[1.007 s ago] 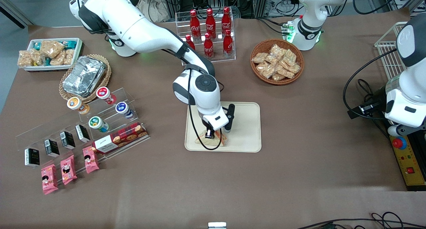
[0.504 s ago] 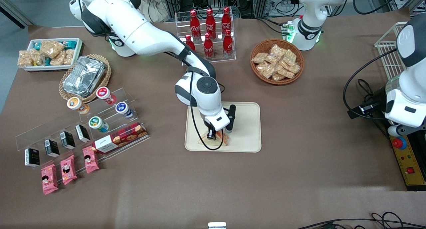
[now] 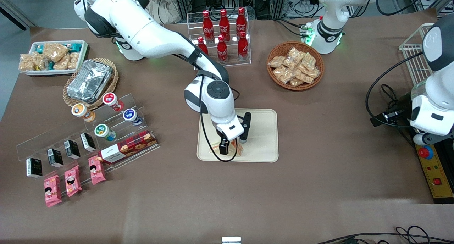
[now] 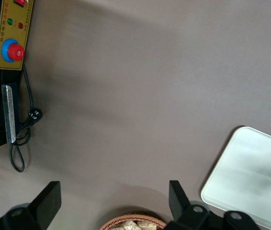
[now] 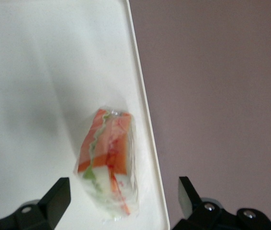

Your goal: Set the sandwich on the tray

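— While the working arm is hanging over the tray (image 3: 260,137), where is the sandwich (image 5: 108,160) lying?

— It is lying on the tray, close to the rim that is nearer to the front camera, with its orange-pink and green layers facing up toward the wrist camera. The claw (image 5: 124,200) is hovering just above it, fingers (image 5: 55,197) spread wide on either side and touching nothing.

— And what is the tabletop (image 3: 319,187) looking like?

— A brown covering is stretching across it, and the cream tray is sitting near its middle. Farther from the front camera, a clear rack of red cola bottles (image 3: 222,34) is standing, and beside it a wicker basket (image 3: 295,65) is holding tan snack packets. Toward the working arm's end, a small white tray of snacks (image 3: 53,56), a foil container (image 3: 89,81) in a second basket, clear stepped stands with small cups (image 3: 103,112) and dark boxes (image 3: 58,155), and three pink packs (image 3: 72,180) are lying.

— Anything around the edges?

— Black cables are trailing along the edge nearest the front camera and massing around the racks where the arms are mounted. Toward the parked arm's end, a yellow control box (image 3: 434,173) with a red button is sitting beside a white wire rack (image 3: 415,56).
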